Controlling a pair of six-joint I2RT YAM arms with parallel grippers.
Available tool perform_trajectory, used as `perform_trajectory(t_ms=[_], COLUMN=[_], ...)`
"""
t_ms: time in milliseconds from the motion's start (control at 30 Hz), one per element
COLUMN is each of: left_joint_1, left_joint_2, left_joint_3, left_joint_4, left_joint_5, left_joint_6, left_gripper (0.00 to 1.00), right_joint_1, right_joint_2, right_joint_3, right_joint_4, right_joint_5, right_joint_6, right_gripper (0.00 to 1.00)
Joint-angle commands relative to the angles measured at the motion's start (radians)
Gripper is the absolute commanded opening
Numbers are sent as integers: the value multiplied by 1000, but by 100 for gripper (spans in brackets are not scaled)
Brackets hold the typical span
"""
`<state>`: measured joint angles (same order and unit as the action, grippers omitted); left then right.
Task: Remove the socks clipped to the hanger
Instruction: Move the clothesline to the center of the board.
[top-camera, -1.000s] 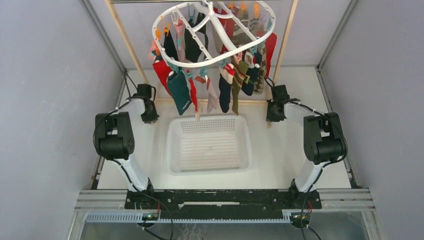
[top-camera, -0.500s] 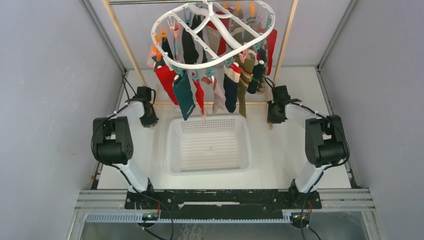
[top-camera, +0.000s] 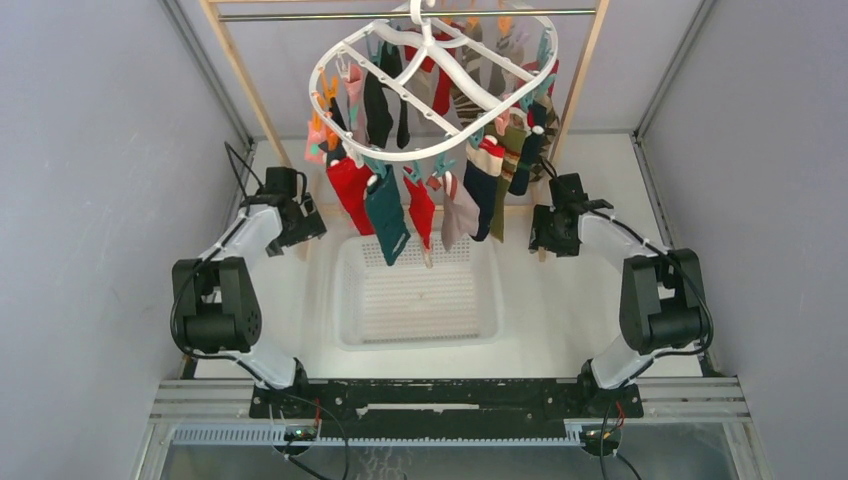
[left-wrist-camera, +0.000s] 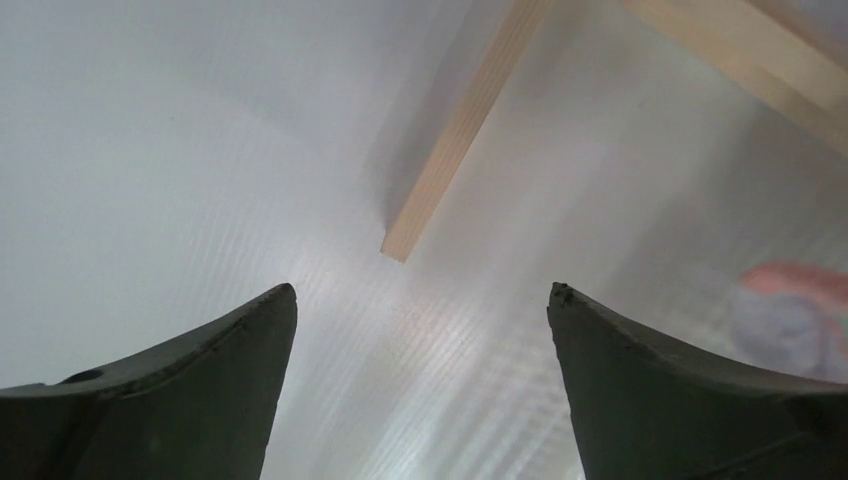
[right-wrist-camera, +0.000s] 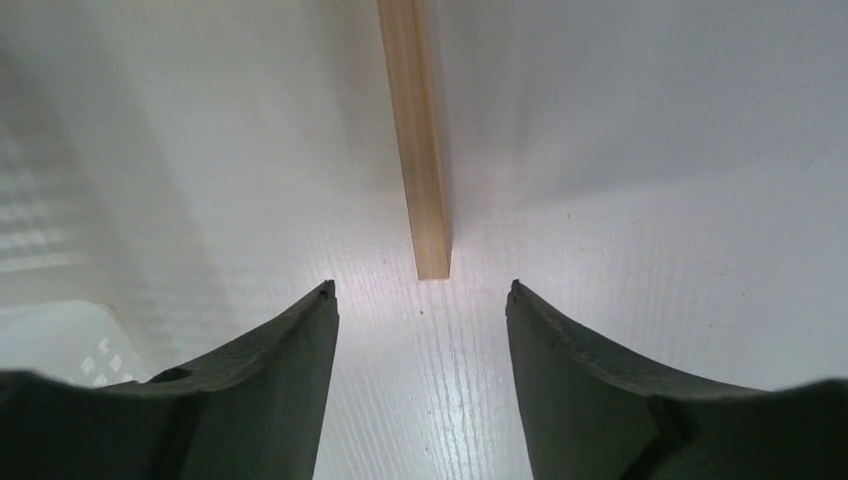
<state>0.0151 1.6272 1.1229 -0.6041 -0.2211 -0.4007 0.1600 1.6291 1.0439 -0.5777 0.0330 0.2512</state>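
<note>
Above the basket (top-camera: 344, 300), the hanger (top-camera: 395, 156) dangles socks (top-camera: 386, 215), seemingly to drop in, with left gripper (left-wrist-camera: 422, 290) and right gripper (right-wrist-camera: 422, 285) flanking, open and empty

Wooden posts (top-camera: 238, 80) flank socks (top-camera: 388, 215); gap beneath, above basket (top-camera: 420, 343), seemingly open.

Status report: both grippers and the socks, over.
Left gripper open, empty. Right gripper open, empty. Socks hang clipped to hanger over basket. Wooden rack post close ahead of each gripper.
</note>
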Motion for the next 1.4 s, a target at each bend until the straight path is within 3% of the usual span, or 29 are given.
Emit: perform_trajectory(t_ms=[0,167,233,267,300,667,867,1033,1367], left_joint_1=[-6,-6,-7,-6,-6,-6,-6,-6,-6], left_joint_2=[-119,-266,-320,-346,-374,-739,-899,-978,-1085], left_joint_3=[21,15,16,16,13,-45,-93,-112,-63], left_joint_4=[-15,-30,-41,-47,-50,-61,-42,-21,-57], left_joint_5=[-21,-36,-29,-23,-14,140,312,480,568], left_joint_6=[-21,-26,-27,-28,-32,-26,-53,-105,-155], left_gripper=[100,100,100,100,100,100,100,100,100], right_joint_1=[-3,-52,-69,-74,-78,-77,-59,-47,15], right_joint_2=[-108,-180,-215,-236,-258,-527,-704,-835,-965], right_joint_3=[-38,-97,-126,-136,-145,-155,-157,-156,-163], right_joint_4=[20,57,71,74,73,-24,-96,-101,2], right_joint_5=[-4,-110,-131,-132,-132,-228,-281,-390,-521], right_joint_6=[36,65,80,87,93,104,111,128,317], right_gripper=[71,77,85,97,99,100,100,100,100])
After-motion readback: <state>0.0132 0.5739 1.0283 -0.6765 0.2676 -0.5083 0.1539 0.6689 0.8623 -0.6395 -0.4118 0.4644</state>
